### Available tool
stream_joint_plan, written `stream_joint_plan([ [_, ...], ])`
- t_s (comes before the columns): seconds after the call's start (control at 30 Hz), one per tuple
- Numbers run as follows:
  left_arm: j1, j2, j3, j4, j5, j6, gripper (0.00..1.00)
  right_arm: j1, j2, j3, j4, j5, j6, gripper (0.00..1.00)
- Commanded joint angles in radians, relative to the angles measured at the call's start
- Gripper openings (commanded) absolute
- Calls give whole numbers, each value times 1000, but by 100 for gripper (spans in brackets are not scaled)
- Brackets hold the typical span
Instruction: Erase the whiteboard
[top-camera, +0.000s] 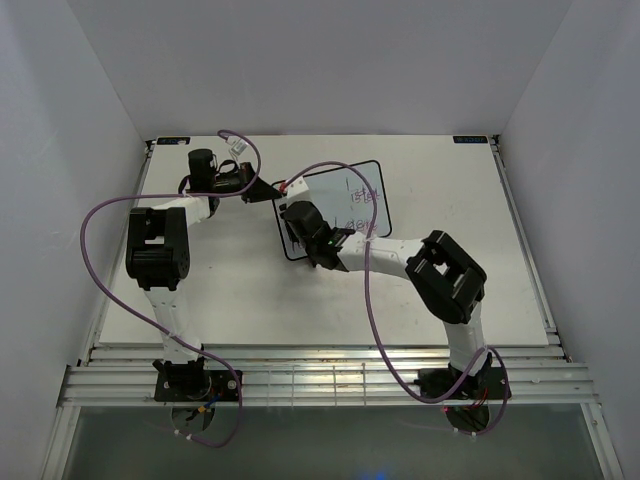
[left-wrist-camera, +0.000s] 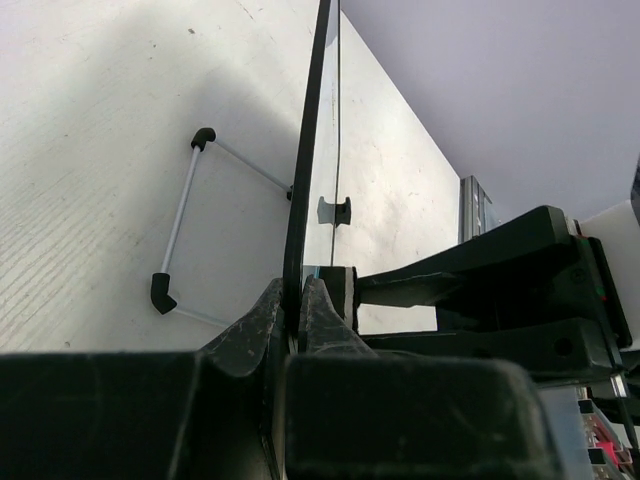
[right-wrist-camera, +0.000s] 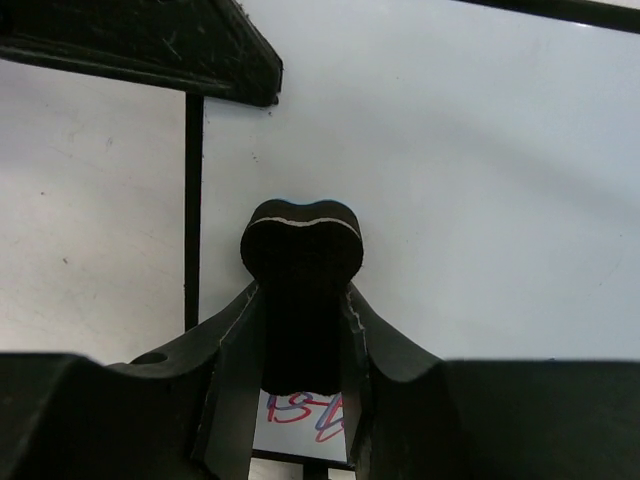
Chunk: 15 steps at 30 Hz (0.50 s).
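Note:
The whiteboard (top-camera: 345, 185) stands propped on the table, black-framed, with red and dark writing (top-camera: 366, 198) on its right part. My left gripper (top-camera: 266, 190) is shut on the board's left edge. In the left wrist view the board (left-wrist-camera: 312, 140) runs edge-on, pinched between the fingers (left-wrist-camera: 300, 296), and its wire stand foot (left-wrist-camera: 178, 222) rests on the table. My right gripper (top-camera: 312, 238) is shut on the black bone-shaped eraser (right-wrist-camera: 303, 250), which presses against the board's white face (right-wrist-camera: 470, 190). Red and blue writing (right-wrist-camera: 300, 410) shows below the eraser.
The white table (top-camera: 220, 290) stretches around the board. Purple cables (top-camera: 100, 215) loop over the left side and across the right arm (top-camera: 445, 275). Grey walls close in the back and sides. A metal rail (top-camera: 320, 375) runs along the near edge.

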<state>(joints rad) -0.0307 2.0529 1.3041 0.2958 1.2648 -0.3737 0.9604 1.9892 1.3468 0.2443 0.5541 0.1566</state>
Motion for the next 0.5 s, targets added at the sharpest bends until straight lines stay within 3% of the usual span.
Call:
stream_joint_plan([
  [0.0,-26,-59,-16,22,13,125,0,-66,-29,-51,-73,-8,26,8],
  [0.23,-28,-59,-16,20,19,128,0,-261,-130,-112,-79,-29,24,8],
  [0.47,-28,-57,-16,8,18,142,0,-449,-230,-313,25,-112,44,8],
])
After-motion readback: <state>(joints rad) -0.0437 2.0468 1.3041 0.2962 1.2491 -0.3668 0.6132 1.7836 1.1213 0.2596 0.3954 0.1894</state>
